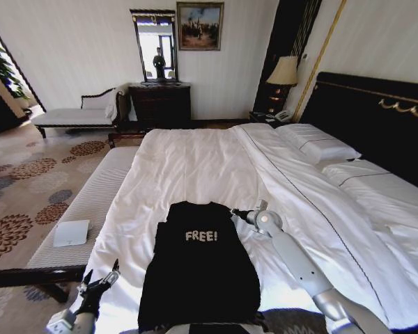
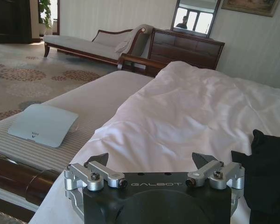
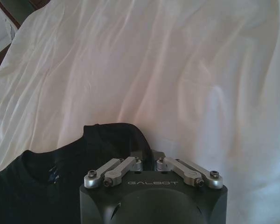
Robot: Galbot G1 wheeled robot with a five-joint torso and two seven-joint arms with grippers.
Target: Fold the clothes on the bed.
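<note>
On the near half of the bed [image 1: 195,160] lies one piece of clothes [image 1: 198,268], a black soft top, spread out unfolded with white "FREE!" letters across the chest. It rests flat on the white duvet [image 1: 188,174], whose cloth is smooth with shallow creases. My right gripper [image 1: 238,213] sits at the top's far right corner, by the shoulder; my two fingers are pressed together, and in the right wrist view the black hem reaches under them, so they look pinched on the fabric. My left gripper [image 1: 97,277] hangs near the bed's left edge, just beside the top's lower left side and not touching it, its two dark fingers [image 2: 99,158] spread wide. Two white pillows [image 1: 317,142] lie by the black headboard [image 1: 376,118]. One pale ribbed bench [image 1: 90,202] runs along the bed's left side, carrying one flat white square pad [image 1: 71,232]
</note>
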